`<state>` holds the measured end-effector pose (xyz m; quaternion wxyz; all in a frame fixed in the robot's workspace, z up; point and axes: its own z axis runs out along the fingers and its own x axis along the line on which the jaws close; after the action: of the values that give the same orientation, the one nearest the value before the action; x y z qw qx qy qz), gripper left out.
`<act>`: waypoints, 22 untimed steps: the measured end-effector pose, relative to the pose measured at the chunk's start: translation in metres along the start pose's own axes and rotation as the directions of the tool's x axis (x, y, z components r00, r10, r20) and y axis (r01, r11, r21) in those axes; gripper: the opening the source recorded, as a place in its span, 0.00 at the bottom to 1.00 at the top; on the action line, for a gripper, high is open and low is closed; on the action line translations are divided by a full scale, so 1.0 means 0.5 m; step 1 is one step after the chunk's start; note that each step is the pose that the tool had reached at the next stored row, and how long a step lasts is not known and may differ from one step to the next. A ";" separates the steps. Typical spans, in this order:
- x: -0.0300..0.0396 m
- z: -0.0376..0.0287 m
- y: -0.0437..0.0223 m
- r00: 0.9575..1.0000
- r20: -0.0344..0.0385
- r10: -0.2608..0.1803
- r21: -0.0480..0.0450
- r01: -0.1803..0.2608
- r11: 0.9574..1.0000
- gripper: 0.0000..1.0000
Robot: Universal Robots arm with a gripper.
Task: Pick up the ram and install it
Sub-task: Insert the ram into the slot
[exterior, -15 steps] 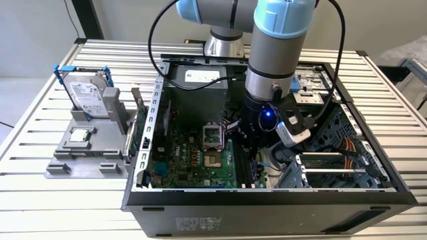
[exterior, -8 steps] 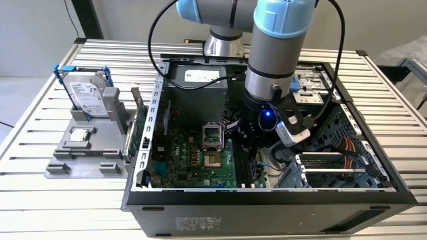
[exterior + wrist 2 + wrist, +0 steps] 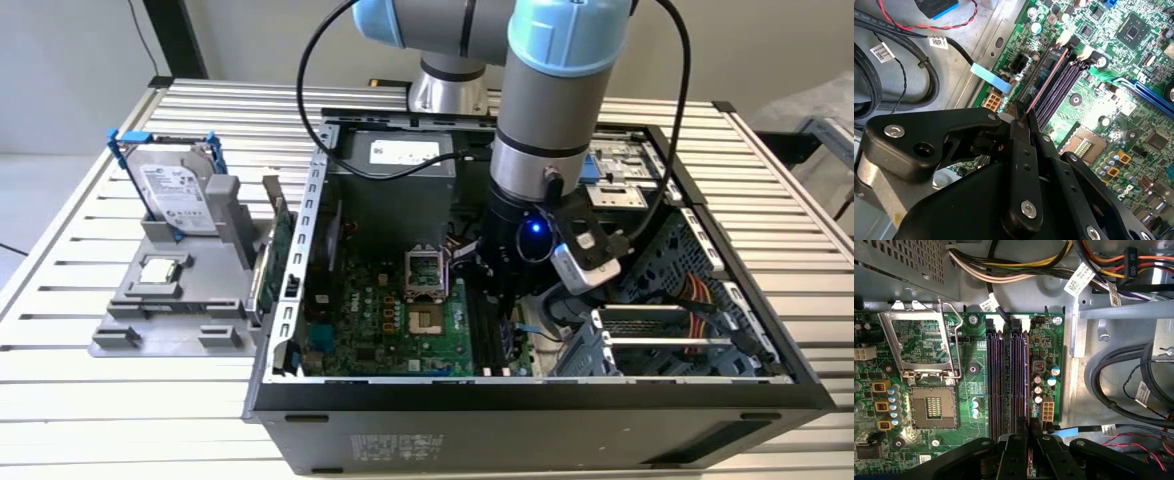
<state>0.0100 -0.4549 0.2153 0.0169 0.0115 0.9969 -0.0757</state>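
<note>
Gripper (image 3: 1021,122) fingers sit pressed together on the ram (image 3: 1046,80), which shows edge-on in the second wrist view as a thin reddish-brown line running from the fingertips toward the upper middle of the frame, right over the dark memory slots (image 3: 1061,85). In the first wrist view the gripper (image 3: 1026,437) comes in at the bottom centre of the frame, lined up with the right-hand pair of the memory slots (image 3: 1016,380) on the green motherboard (image 3: 974,385); the open processor socket (image 3: 929,405) lies at the lower left of that frame. In the exterior view the arm reaches down into the open computer case (image 3: 534,400) at centre frame, the gripper (image 3: 501,290) low over the board. At the left of that frame, on the slatted counter (image 3: 120,400), a grey holder (image 3: 174,320) carries a silver hard drive (image 3: 180,195) standing upright and a small square chip (image 3: 160,268) lying flat.
</note>
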 end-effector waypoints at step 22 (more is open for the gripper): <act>0.001 0.007 0.001 0.999 -0.005 0.034 0.002 -0.034 0.999 1.00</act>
<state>0.0099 -0.4548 0.2115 0.0157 0.0284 0.9966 -0.0762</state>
